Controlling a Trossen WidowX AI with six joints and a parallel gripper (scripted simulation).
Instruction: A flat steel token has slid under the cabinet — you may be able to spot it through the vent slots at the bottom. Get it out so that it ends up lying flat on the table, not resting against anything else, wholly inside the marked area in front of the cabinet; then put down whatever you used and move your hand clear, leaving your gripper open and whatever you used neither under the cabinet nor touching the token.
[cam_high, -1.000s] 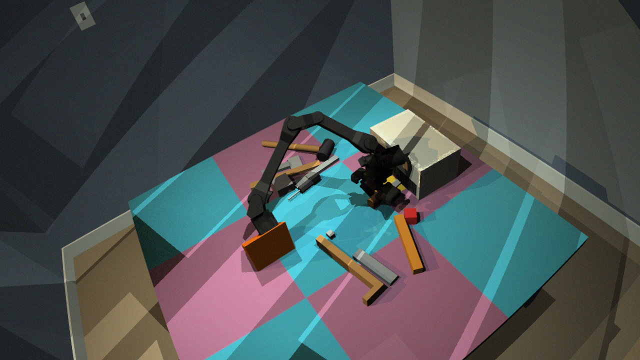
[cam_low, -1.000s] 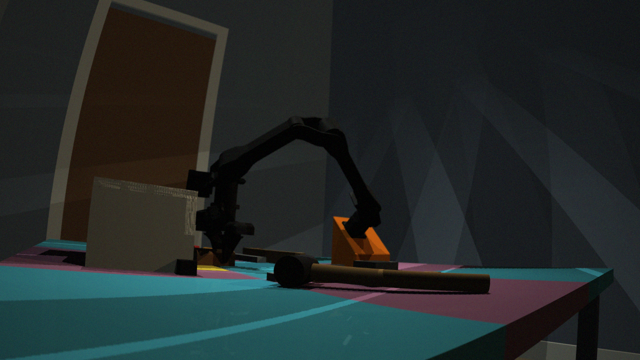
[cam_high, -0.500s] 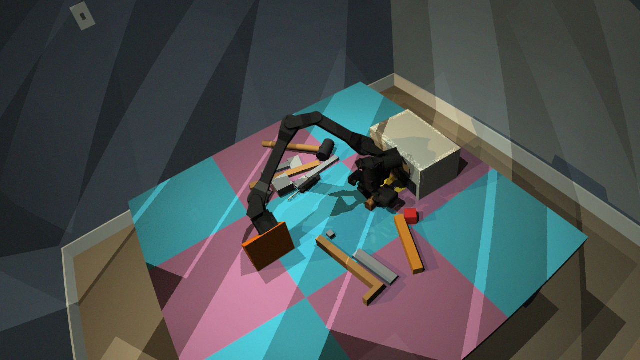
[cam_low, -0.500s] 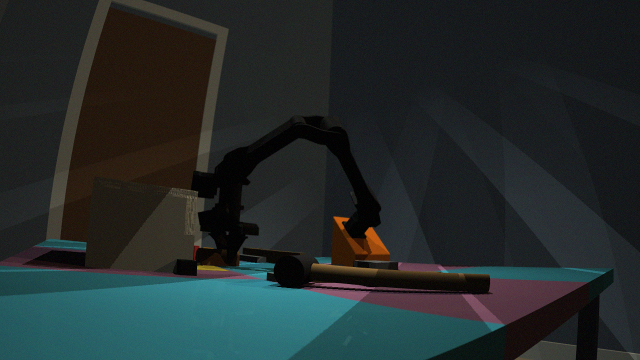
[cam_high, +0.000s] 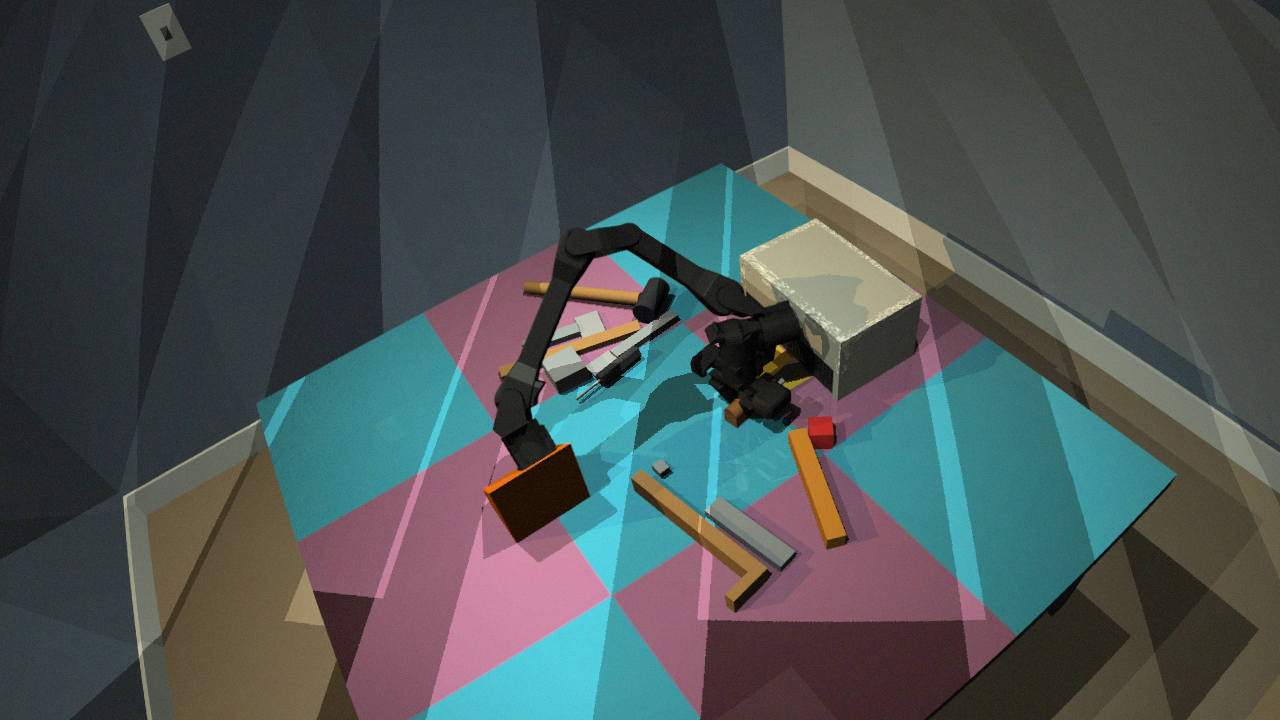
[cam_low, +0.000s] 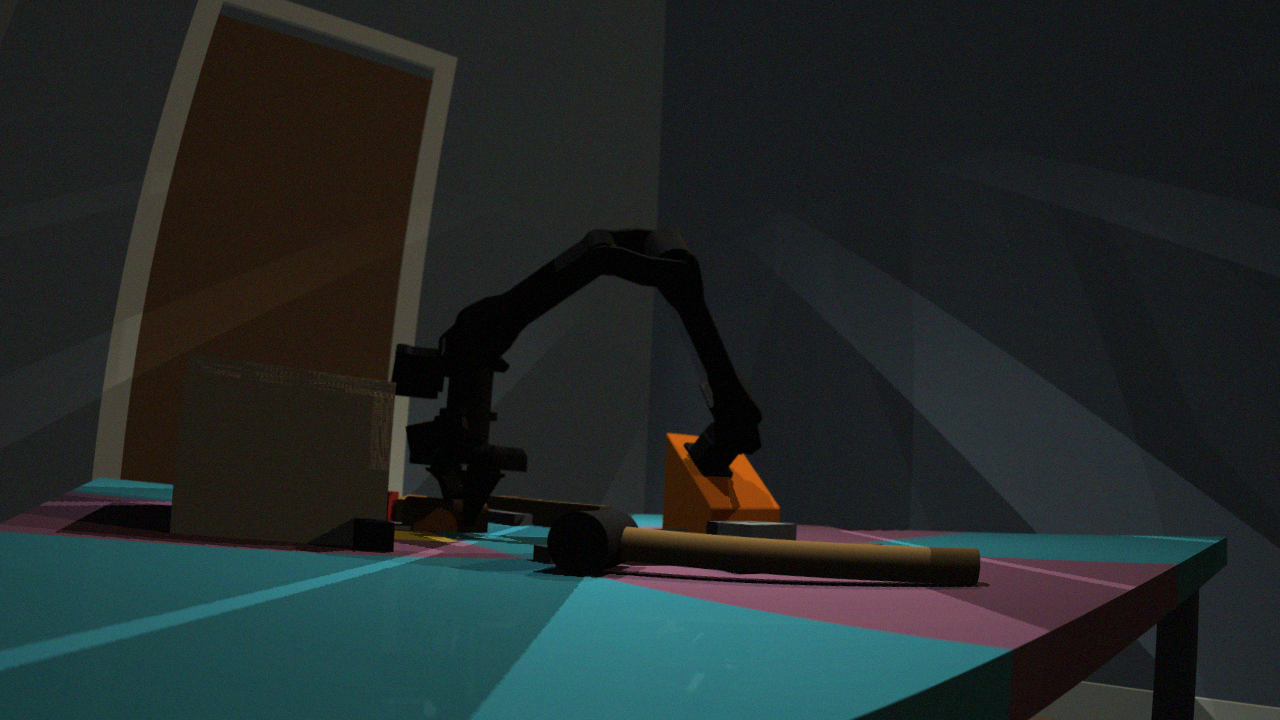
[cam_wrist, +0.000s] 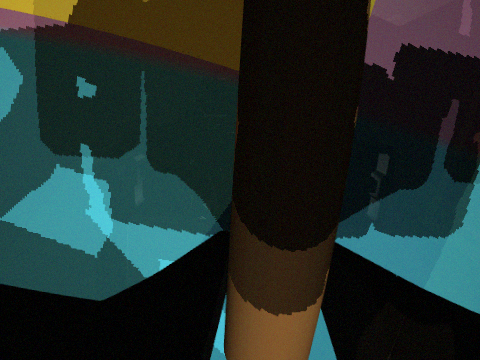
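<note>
The pale cabinet (cam_high: 827, 268) (cam_low: 281, 447) stands at the back of the table. My gripper (cam_high: 758, 407) (cam_low: 469, 517) (cam_wrist: 271, 246) is low in front of it, pointing down, shut on a wooden stick (cam_high: 734, 412) (cam_wrist: 275, 335). The stick runs up through the middle of the wrist view, mostly in shadow; its far end is out of that view. The yellow marked area (cam_high: 787, 359) (cam_wrist: 30, 6) lies between gripper and cabinet, partly hidden by the arm. I cannot make out the steel token in any view; the vent slots are mostly hidden by the gripper.
A red block (cam_high: 820, 432) and an orange bar (cam_high: 817, 488) lie right of the gripper. An L-shaped wooden stick (cam_high: 698, 525), grey bar (cam_high: 750, 534) and small grey cube (cam_high: 661, 468) lie nearer the front. A mallet (cam_high: 654, 300) (cam_low: 586, 541) and several tools lie left.
</note>
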